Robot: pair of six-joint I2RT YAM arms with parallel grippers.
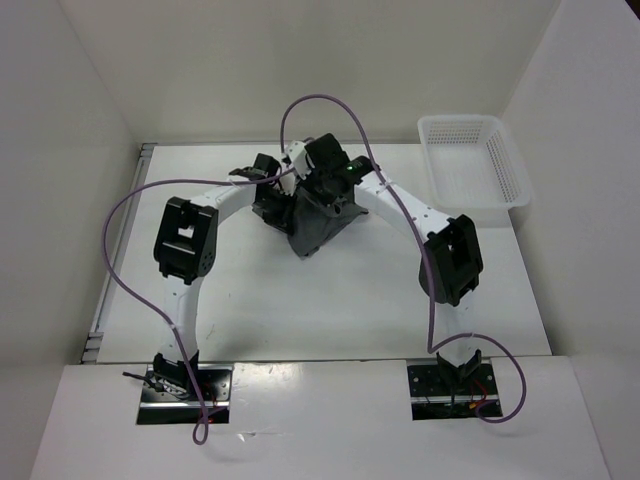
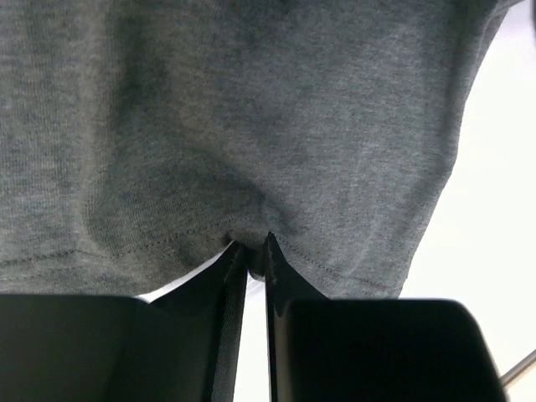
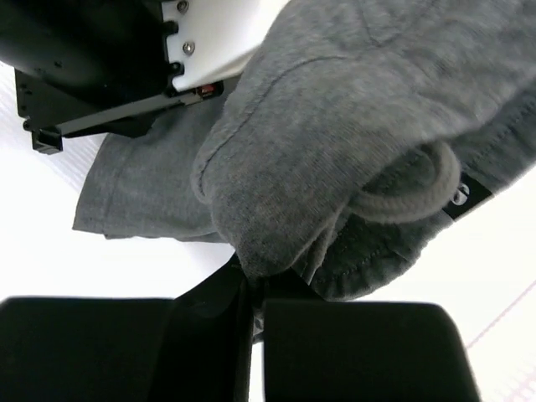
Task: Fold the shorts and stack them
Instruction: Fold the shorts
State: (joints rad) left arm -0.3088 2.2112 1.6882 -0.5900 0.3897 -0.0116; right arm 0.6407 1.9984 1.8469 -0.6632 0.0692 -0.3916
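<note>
Two white arms on show, the left arm (image 1: 215, 200) and the right arm (image 1: 400, 200), each with chunky black joint housings (image 1: 185, 240). A purple cable (image 1: 120, 275) loops along each. Black base plates (image 1: 222, 385) sit at the near edge. The left gripper (image 2: 254, 251) has flat black fingers (image 2: 219, 310). Silver screws (image 3: 189, 48) dot a white panel.

white mesh basket (image 1: 478, 213), far right on table (image 1: 300, 310)

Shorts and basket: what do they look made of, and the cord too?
Shorts: soft grey knit, probably cotton jersey, matte; the fine knit texture and stitched hem show up close. Cord: thick, woven-looking textile in the same grey. Basket: white and rigid, plastic by the look, with moulded mesh walls.
</note>
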